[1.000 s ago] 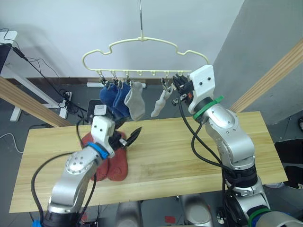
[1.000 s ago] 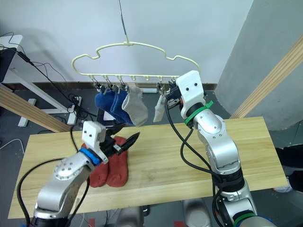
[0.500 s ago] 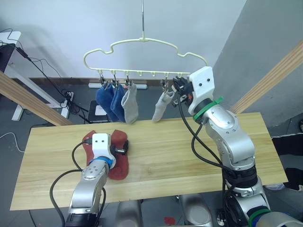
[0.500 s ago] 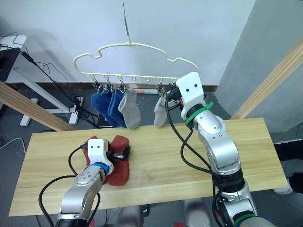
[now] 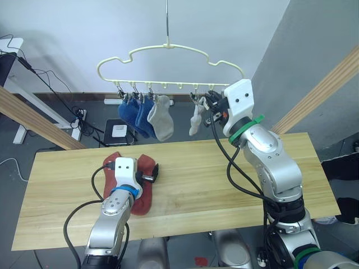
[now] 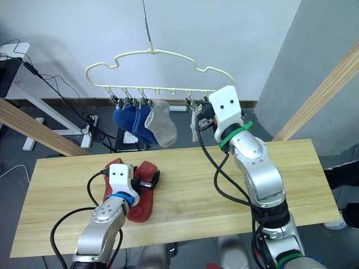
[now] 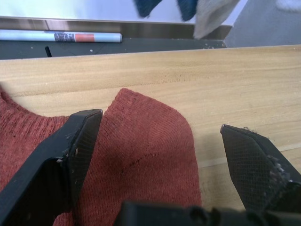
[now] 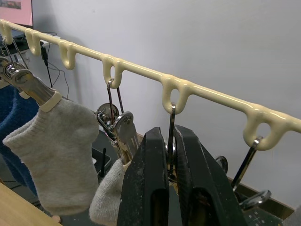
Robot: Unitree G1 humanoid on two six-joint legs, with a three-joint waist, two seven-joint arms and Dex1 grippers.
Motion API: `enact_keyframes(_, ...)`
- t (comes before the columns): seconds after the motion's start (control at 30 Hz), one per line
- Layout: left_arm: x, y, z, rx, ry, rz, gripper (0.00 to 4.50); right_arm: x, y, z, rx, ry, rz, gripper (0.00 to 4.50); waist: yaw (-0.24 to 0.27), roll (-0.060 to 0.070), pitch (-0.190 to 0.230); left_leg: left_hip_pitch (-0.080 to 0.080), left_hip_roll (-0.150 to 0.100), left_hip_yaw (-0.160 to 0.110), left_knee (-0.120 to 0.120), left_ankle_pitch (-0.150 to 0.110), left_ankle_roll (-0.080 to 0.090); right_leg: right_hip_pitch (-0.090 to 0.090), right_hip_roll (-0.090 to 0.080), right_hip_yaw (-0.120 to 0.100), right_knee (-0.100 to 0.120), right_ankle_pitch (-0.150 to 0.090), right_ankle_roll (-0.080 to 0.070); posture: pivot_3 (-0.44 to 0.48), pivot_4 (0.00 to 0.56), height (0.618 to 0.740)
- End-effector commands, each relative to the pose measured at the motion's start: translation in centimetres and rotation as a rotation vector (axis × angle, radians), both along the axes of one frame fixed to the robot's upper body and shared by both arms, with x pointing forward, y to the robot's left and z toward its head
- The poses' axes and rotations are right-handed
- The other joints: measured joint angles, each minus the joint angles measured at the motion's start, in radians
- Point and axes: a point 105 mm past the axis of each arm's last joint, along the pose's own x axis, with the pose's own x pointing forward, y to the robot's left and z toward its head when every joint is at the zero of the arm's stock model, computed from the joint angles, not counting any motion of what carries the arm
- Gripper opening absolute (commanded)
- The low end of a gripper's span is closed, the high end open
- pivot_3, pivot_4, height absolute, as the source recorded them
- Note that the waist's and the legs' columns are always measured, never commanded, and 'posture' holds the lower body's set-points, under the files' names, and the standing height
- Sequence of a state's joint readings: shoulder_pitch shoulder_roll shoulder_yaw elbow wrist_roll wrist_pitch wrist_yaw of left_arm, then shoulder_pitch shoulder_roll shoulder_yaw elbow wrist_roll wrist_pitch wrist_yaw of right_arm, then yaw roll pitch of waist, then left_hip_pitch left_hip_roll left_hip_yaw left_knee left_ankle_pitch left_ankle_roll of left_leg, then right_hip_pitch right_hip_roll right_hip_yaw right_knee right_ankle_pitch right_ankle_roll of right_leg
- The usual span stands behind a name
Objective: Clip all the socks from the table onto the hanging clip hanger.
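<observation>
Rust-red socks (image 5: 143,185), two side by side, lie flat on the bench (image 5: 224,174) below the clip hanger (image 5: 168,61), and the left end effector (image 7: 160,155) rests low over them with its fingers spread wide, one over each edge of the nearer sock. From the hanger's bar hang two blue socks (image 5: 134,112) and two light grey socks (image 5: 161,117) (the second grey one beside the right arm). The right end effector (image 8: 170,160) is raised to that bar, fingers pressed together on a metal clip (image 8: 171,127).
</observation>
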State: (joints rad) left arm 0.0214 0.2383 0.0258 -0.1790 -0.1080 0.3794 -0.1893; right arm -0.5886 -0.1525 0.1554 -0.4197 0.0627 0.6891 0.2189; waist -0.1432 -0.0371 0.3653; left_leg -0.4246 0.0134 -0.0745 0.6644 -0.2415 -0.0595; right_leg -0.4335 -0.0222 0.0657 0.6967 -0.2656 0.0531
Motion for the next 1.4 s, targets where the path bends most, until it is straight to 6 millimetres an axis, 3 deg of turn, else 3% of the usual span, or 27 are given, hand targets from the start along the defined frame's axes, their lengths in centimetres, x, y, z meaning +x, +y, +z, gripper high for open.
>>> enact_keyframes(0.03,-0.3,-0.3,0.0,0.017,0.001,-0.016,4.48,-1.1,0.4,1.1,0.019,-0.046,0.034,0.0,0.0,0.0,0.0,0.0,0.0,0.0,0.0,0.0,0.0,0.0,0.0,0.0,0.0,0.0,0.0,-0.237,0.331,0.74)
enact_keyframes(0.13,-0.6,0.1,-1.5,0.032,0.078,-0.003,4.48,-1.1,0.4,1.1,0.018,-0.044,0.034,0.0,0.0,0.0,0.0,0.0,0.0,0.0,0.0,0.0,0.0,0.0,0.0,0.0,0.0,0.0,0.0,-0.237,0.331,0.74)
enact_keyframes(0.33,-0.8,-0.1,-2.2,0.023,0.139,0.005,4.48,-1.1,0.4,1.1,0.019,-0.044,0.034,0.0,-0.001,0.0,0.0,0.0,0.0,0.0,0.0,0.0,0.0,0.0,0.0,0.0,0.0,0.0,0.0,-0.242,0.331,0.74)
enact_keyframes(0.5,-1.3,0.3,-2.7,0.042,0.171,0.008,3.45,-1.0,0.4,1.1,0.016,-0.045,0.034,0.0,-0.001,0.0,0.0,0.0,0.0,0.0,0.0,0.0,0.0,0.0,0.0,0.0,0.0,0.0,0.0,-0.242,0.329,0.74)
enact_keyframes(0.87,-1.4,0.7,-2.2,-0.021,0.15,0.042,2.26,-1.0,0.4,1.1,0.01,-0.043,0.038,0.0,-0.001,0.0,0.0,0.0,0.0,0.0,0.0,0.0,0.0,0.0,0.0,0.0,0.0,0.0,0.0,-0.239,0.331,0.74)
enact_keyframes(1.03,-1.6,1.3,-1.2,-0.033,0.098,0.037,1.53,-1.0,0.3,1.0,0.006,-0.042,0.038,0.0,-0.002,0.0,0.0,0.0,0.0,0.0,-0.001,0.0,0.0,0.0,0.0,0.0,-0.001,0.0,0.0,-0.236,0.332,0.74)
enact_keyframes(1.17,-1.7,1.4,-0.8,-0.038,0.082,0.026,0.7,-0.9,0.3,1.0,0.004,-0.041,0.038,0.0,-0.001,0.0,0.0,0.0,0.0,0.0,-0.001,0.0,0.0,-0.001,0.0,0.0,-0.001,0.0,0.0,-0.234,0.331,0.74)
enact_keyframes(1.27,-1.6,0.8,1.0,-0.042,-0.01,-0.043,0.02,-0.9,0.2,1.0,0.002,-0.042,0.038,0.0,-0.001,0.0,0.0,0.0,0.0,0.0,-0.001,0.0,0.0,-0.001,0.0,0.001,-0.001,0.0,0.0,-0.235,0.329,0.74)
enact_keyframes(1.4,-2.2,-1.9,4.1,-0.018,-0.177,-0.274,0.01,-0.9,0.1,1.0,0.001,-0.044,0.035,0.0,-0.001,0.0,0.0,0.0,0.001,0.0,-0.002,0.0,0.0,-0.002,0.0,0.001,-0.001,0.0,0.0,-0.236,0.328,0.74)
